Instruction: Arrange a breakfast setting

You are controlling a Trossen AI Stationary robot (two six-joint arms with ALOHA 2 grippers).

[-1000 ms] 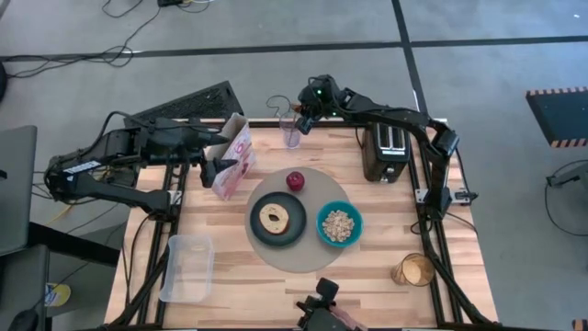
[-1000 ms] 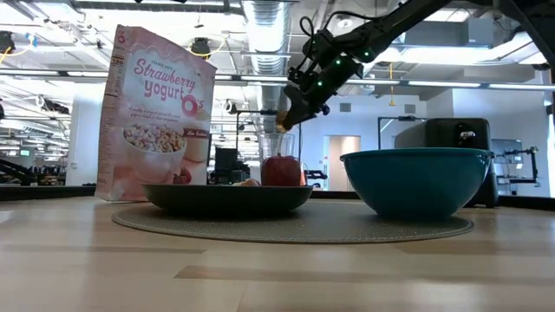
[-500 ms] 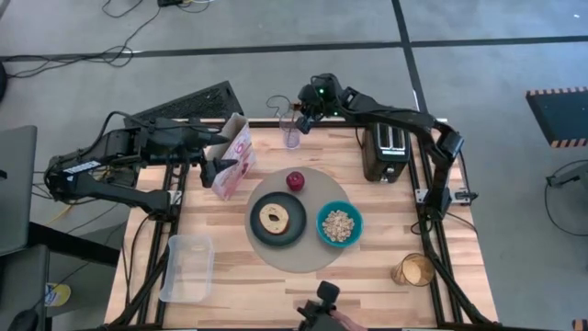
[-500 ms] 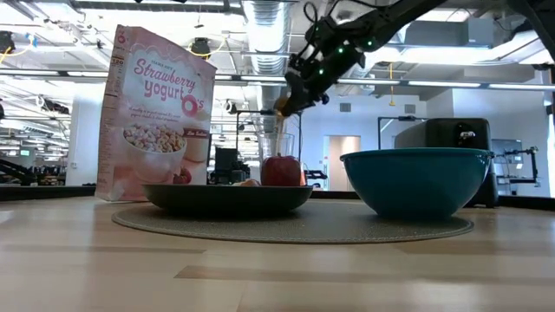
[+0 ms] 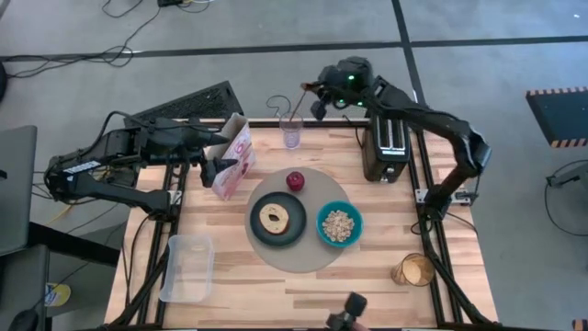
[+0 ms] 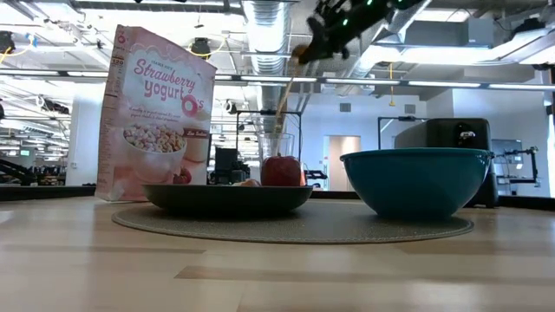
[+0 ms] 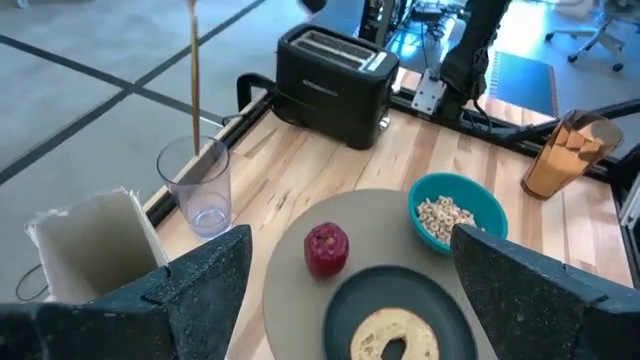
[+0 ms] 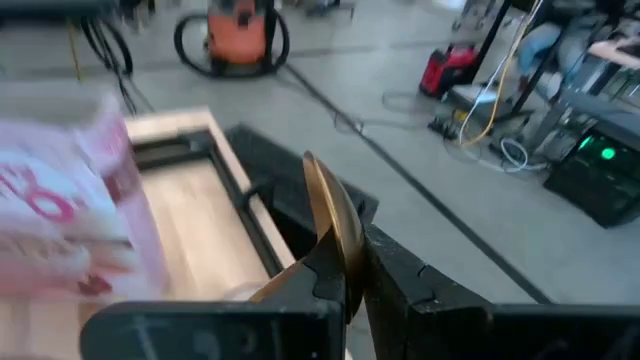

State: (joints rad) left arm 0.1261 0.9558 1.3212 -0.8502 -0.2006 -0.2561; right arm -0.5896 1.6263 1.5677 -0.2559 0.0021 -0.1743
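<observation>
On the round grey mat (image 5: 323, 260) stand the dark plate (image 5: 255, 222) with the toasted bread (image 5: 273, 218), the teal bowl (image 5: 322, 223) holding cereal (image 5: 340, 224), and the red apple (image 5: 295, 180). Above the table's far edge my right gripper (image 5: 315, 95) is shut on the gold spoon (image 6: 288, 91). The spoon's lower end reaches the mouth of a clear glass (image 7: 200, 185). My left gripper (image 7: 365, 290) is open at the left, next to the cereal box (image 5: 231, 161). My right gripper pinches the spoon's wide upper end (image 8: 328, 225) between its two fingers. It comes slanting down from the table's far right. The spoon hangs below the fingers, slightly tilted, with its thin shaft (image 7: 192, 70) down at the glass's mouth. Whether my left gripper touches the box I cannot tell.
A black toaster (image 5: 386, 152) stands at the far right. A glass of orange drink (image 5: 413, 269) is at the near right and a clear plastic tub (image 5: 186, 267) at the near left. The open cereal box stands upright left of the mat.
My right gripper has risen and drawn back toward the table's far right. The spoon has come up with it out of the glass, and only its lower end is at the glass's mouth now.
</observation>
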